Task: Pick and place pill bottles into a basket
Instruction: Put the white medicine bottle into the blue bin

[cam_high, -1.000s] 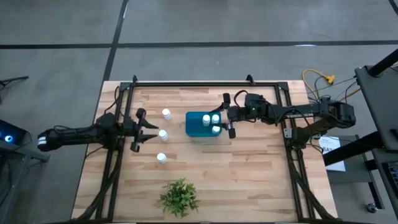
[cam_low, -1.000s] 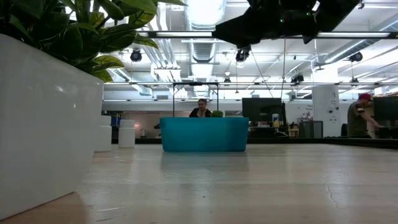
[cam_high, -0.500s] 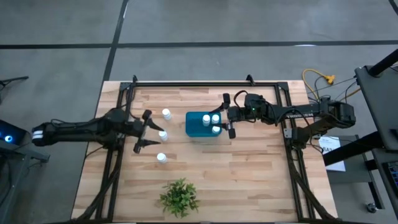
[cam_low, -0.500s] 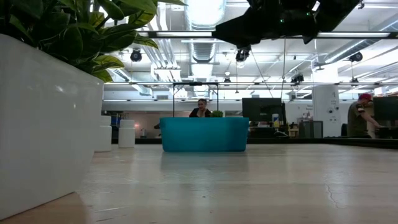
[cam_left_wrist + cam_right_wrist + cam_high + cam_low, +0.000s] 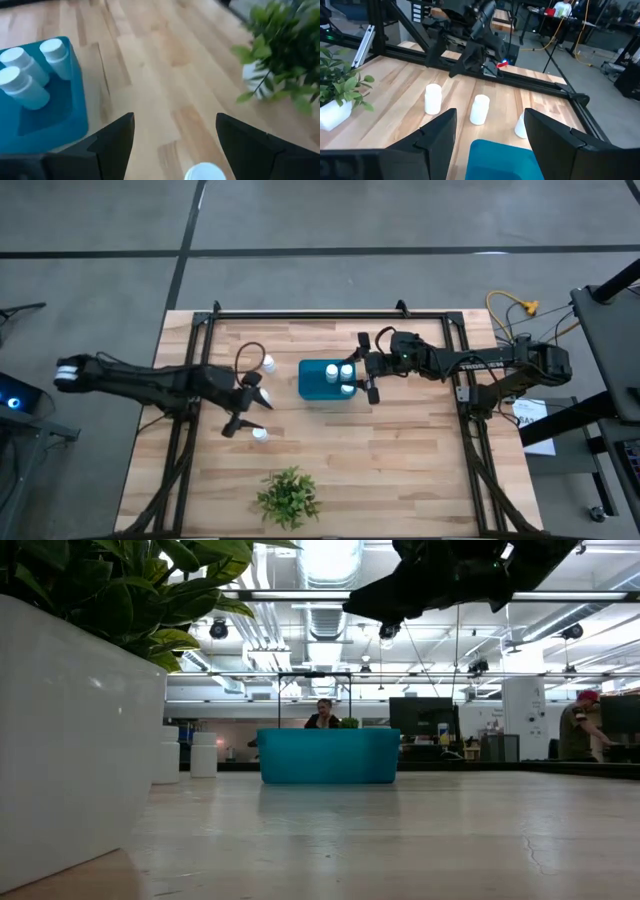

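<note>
The left gripper point(image 5: 243, 397) is out over the wooden slatted table point(image 5: 400, 465) with its two dark fingers point(image 5: 112, 145) spread wide apart and nothing between them. Directly under it, between the open fingers in the left wrist view, sits one tiny white cylindrical pill bottle with a white cap point(image 5: 205, 172); from above, that bottle point(image 5: 263, 397) is just beside the fingertips. A second white bottle point(image 5: 260, 434) stands just past one fingertip, towards the small green leafy plant in its white pot point(image 5: 288, 497), and a third point(image 5: 268, 363) stands just past the other, apart from the gripper.

Ahead of the left gripper lies the small teal-blue rectangular basket with rounded corners point(image 5: 312, 383), near it but not touching. Three white bottles point(image 5: 347, 371) stand upright inside the basket, clustered at the end away from the left gripper.

The right gripper point(image 5: 367, 366) hangs at that far end of the basket, its fingers point(image 5: 436, 134) held apart and empty, the basket rim point(image 5: 506, 160) right below them. In the low view the basket point(image 5: 328, 756) rests flat on the tabletop.
</note>
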